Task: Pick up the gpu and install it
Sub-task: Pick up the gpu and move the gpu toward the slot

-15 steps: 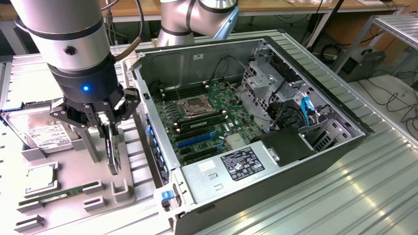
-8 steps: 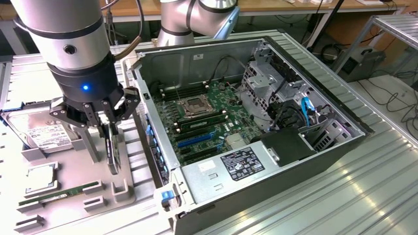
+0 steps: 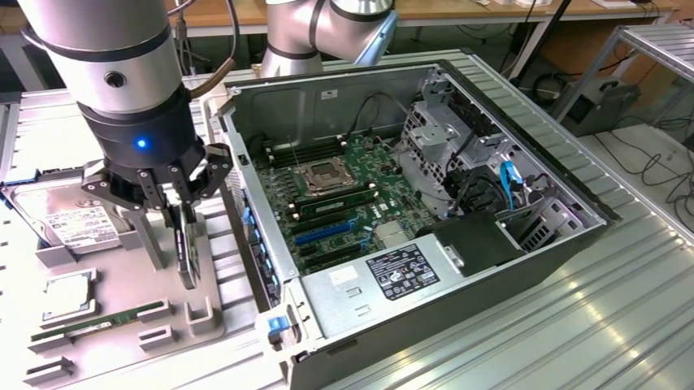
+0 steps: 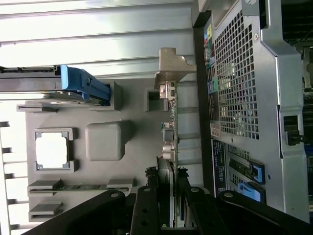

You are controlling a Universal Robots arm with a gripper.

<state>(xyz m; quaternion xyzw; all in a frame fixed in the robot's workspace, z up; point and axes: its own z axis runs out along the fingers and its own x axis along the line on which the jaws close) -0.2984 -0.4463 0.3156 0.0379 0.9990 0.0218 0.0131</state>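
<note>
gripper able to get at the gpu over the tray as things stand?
Yes. The gripper already holds the gpu, lifted out of its tray slot; the hard drive and the computer case sit off to either side, nothing between.

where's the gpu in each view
exterior view: the gpu hangs on edge over the grey tray at the exterior view's left, in the gripper, beside the open case.
wrist view: the gpu is seen edge-on, between the tray's pockets and the case's perforated wall.
shared landmark: the square silver processor in its tray pocket.
</note>
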